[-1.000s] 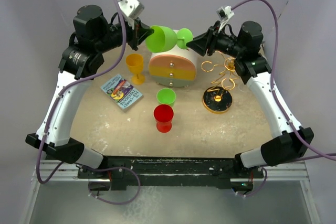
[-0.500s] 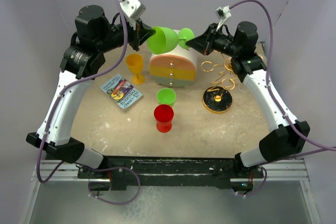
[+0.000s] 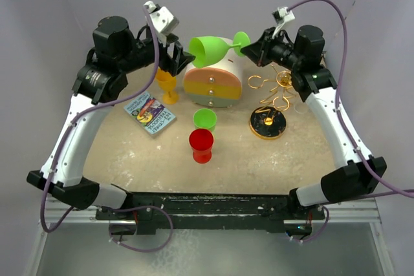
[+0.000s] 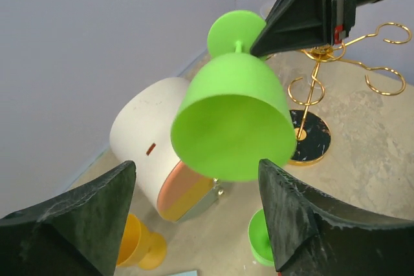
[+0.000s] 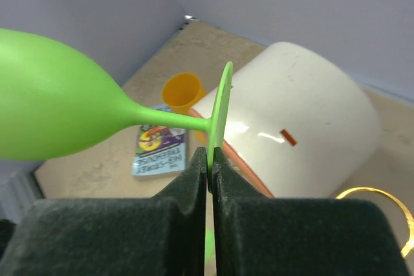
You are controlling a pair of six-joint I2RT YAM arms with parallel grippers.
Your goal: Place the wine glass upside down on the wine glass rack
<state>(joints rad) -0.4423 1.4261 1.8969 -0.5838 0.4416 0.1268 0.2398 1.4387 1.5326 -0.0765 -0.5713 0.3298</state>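
Green plastic, the wine glass (image 3: 209, 50) hangs on its side in the air above the far part of the table (image 3: 259, 159), over the round drawer box (image 3: 213, 83). Its mouth faces left and its foot points right. The right gripper (image 3: 248, 43) is clamped on the edge of the foot. In the right wrist view the two black fingers (image 5: 194, 172) press together with the thin green disc between them, and the stem and bowl stretch off to the left.

A second ago the left gripper (image 3: 179, 63) was closed on the rim of the bowl while the right one stood apart beside the foot. Now the roles have changed. The left fingers (image 4: 97, 205) are spread wide and are still at the rim of the bowl, no longer closed on it, so the glass hangs from the right gripper alone. The glass has also shifted a little to the right.

The wine glass rack (image 3: 267, 123) stands right of the drawer box, its gold loops just near of the right wrist, its place unchanged and well apart from the glass. A yellow goblet (image 3: 166, 83) stands left of the box below the left gripper. A booklet (image 3: 150, 114), a green cup (image 3: 204, 119) and a red cup (image 3: 201, 144) lie nearer, as before.
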